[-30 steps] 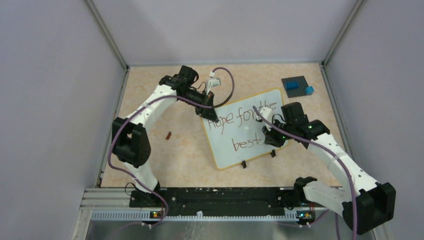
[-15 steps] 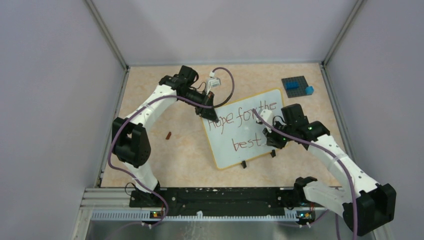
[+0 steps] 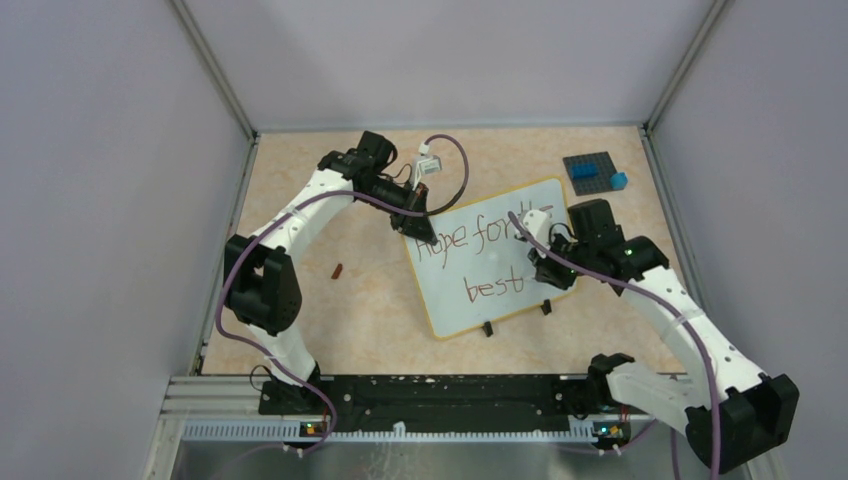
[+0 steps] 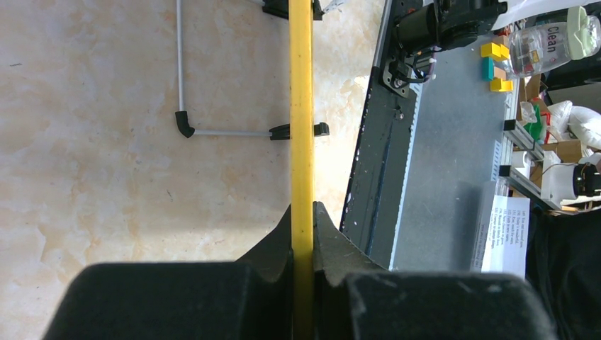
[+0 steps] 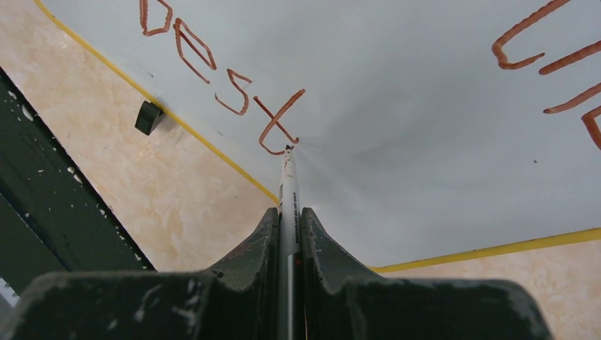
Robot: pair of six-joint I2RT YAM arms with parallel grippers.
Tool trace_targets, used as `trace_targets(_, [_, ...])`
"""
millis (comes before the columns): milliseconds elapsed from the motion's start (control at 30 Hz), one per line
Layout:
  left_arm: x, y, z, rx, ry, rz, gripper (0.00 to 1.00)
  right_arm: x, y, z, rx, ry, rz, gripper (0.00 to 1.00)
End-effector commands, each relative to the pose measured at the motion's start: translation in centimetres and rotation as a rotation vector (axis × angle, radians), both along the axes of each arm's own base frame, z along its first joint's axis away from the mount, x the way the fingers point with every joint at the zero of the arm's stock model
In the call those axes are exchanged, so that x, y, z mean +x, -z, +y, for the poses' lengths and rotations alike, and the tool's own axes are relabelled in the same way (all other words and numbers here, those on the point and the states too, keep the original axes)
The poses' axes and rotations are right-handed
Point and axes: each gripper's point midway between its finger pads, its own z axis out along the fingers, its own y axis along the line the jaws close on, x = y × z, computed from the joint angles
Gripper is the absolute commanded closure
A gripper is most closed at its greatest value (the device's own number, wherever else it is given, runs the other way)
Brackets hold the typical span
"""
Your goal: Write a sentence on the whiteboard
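The whiteboard [image 3: 452, 290] lies tilted on the table, its yellow rim [image 4: 302, 106] seen edge-on in the left wrist view. The sentence [image 3: 462, 241] is in reddish-brown marker; "Hope for" shows on top and "best" [image 5: 220, 71] below, and the right arm hides the end of the top line. My left gripper [image 3: 412, 222] [image 4: 302, 212] is shut on the rim at the board's far left corner. My right gripper [image 3: 541, 272] [image 5: 289, 212] is shut on a white marker [image 5: 287, 185]. Its tip is lifted just off the board, near the "t".
A dark grey studded plate with blue bricks [image 3: 597, 172] lies at the far right. A small dark red cap [image 3: 338, 270] rests on the table left of the board. Two black feet [image 3: 488, 328] stick out from the board's near edge. Grey walls enclose the table.
My right arm has shifted slightly right and farther back, now covering more of the top line's end. The left arm and the board have not moved.
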Motion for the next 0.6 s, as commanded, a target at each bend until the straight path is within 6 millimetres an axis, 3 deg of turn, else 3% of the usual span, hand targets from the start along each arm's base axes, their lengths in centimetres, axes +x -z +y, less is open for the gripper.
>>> trace_targets(0, [0.5, 0.0, 0.3, 0.012, 0.022, -0.123, 1.0, -1.2, -2.0, 0.2, 0.03, -0.048, -0.021, 1.0])
trace_targets(300, [0.5, 0.0, 0.3, 0.006, 0.026, -0.121, 1.0, -0.5, -1.6, -1.5, -0.044, 0.01, -0.063, 1.0])
trace_targets(567, [0.4, -0.1, 0.4, 0.007, 0.026, -0.126, 1.0, 0.9, -0.9, -1.3, -0.052, 0.031, -0.073, 1.0])
